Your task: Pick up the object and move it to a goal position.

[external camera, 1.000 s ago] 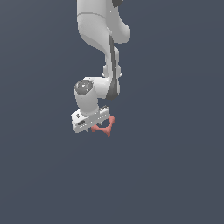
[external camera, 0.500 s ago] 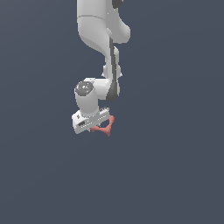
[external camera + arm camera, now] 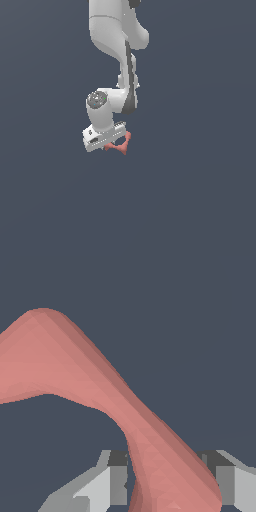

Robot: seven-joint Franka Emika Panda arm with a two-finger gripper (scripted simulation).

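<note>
The salmon-red object point(image 3: 121, 145), a small ring-like piece with stubby prongs, hangs just under the white gripper point(image 3: 111, 143) in the exterior view, partly hidden behind the hand. In the wrist view the object point(image 3: 100, 391) fills much of the picture and its narrow part runs down between the two grey fingers point(image 3: 112, 481), which press on it from both sides. The gripper is shut on the object and holds it in the air against the plain dark grey background.
The white arm point(image 3: 117, 40) comes down from the top of the exterior view. Only flat dark grey shows around it.
The gripper with the object has stayed in essentially the same place in the exterior view. The hold has not changed.
</note>
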